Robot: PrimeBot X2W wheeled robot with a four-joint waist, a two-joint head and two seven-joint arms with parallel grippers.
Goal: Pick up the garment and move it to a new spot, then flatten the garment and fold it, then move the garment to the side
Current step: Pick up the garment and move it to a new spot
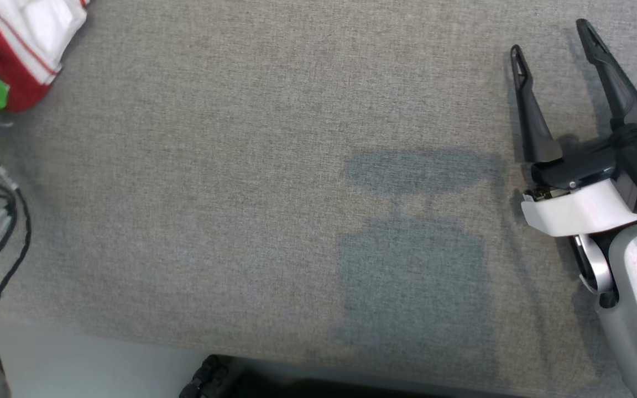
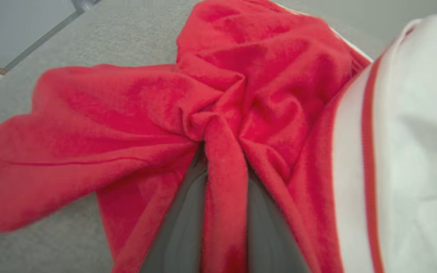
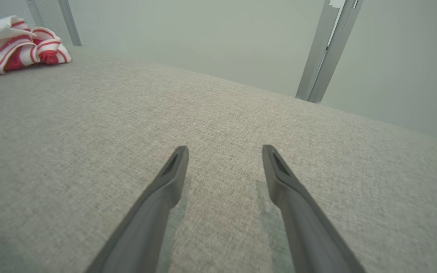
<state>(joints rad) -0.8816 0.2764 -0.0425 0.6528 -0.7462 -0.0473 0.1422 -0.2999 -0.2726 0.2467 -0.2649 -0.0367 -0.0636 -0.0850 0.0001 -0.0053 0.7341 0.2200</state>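
Pinching one red garment (image 2: 135,102), left end effector (image 2: 224,159), right end effector (image 3: 225,148) spread

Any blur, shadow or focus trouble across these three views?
Head view: sharp; a soft blocky shadow lies on the grey surface. Left wrist view: the garment is close and blurred. Right wrist view: the right gripper casts faint shadows.
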